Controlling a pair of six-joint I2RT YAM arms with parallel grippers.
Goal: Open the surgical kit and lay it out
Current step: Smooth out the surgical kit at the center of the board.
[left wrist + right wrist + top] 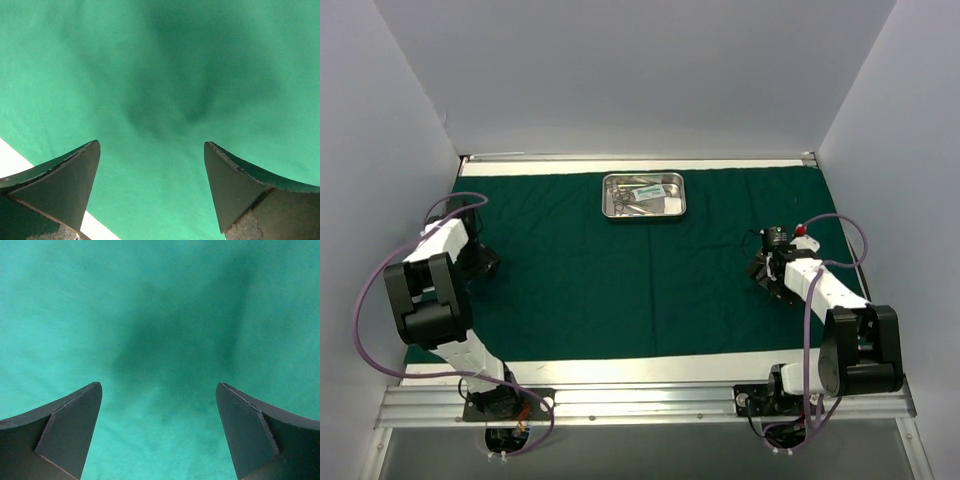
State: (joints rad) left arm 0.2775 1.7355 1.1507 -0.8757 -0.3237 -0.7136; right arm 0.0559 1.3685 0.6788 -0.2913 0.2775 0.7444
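The dark green cloth wrap (620, 280) lies spread flat over the table. The shiny steel tray (643, 195) stands on it at the back middle, holding thin silver instruments, something white and a small white packet. My left gripper (485, 262) is open and empty just above the cloth near its left edge; the left wrist view shows green cloth (165, 90) between the fingers (70, 182). My right gripper (767, 272) is open and empty low over the cloth at the right; the right wrist view shows only cloth (160, 340) between its fingers (70, 430).
White table surface (620, 368) shows in front of the cloth's near edge and as a strip at the back (620, 167). A white corner (15, 165) shows at the left of the left wrist view. Grey walls close in the left, right and back.
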